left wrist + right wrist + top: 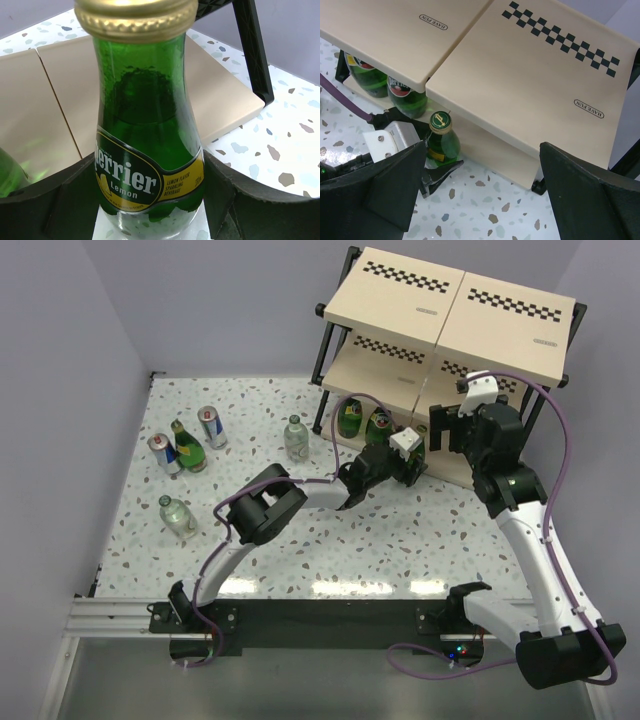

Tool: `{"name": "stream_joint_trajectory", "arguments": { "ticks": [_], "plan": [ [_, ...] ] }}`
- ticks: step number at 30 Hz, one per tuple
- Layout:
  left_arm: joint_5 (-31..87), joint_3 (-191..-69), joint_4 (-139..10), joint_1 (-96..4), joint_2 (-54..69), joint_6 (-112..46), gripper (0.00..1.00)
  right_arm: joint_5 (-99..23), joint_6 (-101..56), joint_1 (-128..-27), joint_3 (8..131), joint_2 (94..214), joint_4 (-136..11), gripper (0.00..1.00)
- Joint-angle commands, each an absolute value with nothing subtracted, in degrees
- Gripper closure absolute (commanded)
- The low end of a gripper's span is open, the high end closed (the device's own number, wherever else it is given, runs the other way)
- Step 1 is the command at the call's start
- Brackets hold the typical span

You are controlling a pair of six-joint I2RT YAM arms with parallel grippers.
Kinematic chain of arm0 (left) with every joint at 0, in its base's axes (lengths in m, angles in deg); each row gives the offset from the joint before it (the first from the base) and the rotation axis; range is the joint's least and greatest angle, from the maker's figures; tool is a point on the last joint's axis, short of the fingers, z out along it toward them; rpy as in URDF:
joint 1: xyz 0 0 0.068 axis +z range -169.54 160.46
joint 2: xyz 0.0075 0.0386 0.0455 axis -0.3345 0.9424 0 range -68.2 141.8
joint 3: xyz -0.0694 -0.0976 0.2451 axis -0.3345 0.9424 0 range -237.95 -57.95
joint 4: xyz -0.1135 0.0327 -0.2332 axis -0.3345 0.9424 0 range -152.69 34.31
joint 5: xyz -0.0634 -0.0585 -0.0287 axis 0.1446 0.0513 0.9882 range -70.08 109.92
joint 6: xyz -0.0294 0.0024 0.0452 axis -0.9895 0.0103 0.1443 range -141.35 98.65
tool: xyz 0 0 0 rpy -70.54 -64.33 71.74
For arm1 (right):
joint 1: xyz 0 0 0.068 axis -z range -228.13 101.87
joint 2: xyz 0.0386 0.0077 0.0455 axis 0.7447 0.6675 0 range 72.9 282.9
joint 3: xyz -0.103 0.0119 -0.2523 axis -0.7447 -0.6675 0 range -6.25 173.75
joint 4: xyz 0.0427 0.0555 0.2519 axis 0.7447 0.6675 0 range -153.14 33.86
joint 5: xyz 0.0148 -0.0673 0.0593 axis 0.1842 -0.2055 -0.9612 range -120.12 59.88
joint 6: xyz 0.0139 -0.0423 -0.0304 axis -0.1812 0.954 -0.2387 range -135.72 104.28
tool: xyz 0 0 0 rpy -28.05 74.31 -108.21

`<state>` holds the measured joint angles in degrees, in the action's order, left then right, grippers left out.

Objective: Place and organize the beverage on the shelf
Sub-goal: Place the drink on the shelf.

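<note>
My left gripper (150, 205) is shut on a green glass bottle (147, 150) with a yellow Perrier Lemon label and a gold cap. The bottle (442, 140) is held upright just in front of the shelf's (460, 310) lowest board (220, 100). Two more green bottles (350, 418) (380, 425) stand on that board to its left. My right gripper (487, 200) hangs open and empty above the shelf's right side, near the left gripper (412, 465). Back on the table are two blue-and-silver cans (211, 426) (163, 453), a green bottle (187, 445) and two clear bottles (296, 437) (177, 517).
The black shelf post (255, 50) rises at the shelf's right end. The shelf's upper boards (520, 75) overhang the lowest tier. A purple cable (350, 105) runs along the left arm. Walls close in the terrazzo table (400, 540) on the left and at the back.
</note>
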<state>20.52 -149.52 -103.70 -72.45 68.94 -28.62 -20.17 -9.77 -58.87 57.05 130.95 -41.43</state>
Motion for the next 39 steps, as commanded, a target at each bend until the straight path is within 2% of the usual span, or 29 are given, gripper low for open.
{"name": "stream_joint_trajectory", "arguments": {
  "ticks": [1,39],
  "plan": [
    [20.10,-152.96,-115.42,-72.63,62.85,-27.15,1.00,-19.40,-10.71,-58.68,57.03,130.39,-44.16,0.01],
    [20.01,-150.93,-117.71,-73.33,59.33,-27.59,1.00,-18.78,-10.54,-58.68,56.50,130.21,-44.77,0.01]
  ]
}}
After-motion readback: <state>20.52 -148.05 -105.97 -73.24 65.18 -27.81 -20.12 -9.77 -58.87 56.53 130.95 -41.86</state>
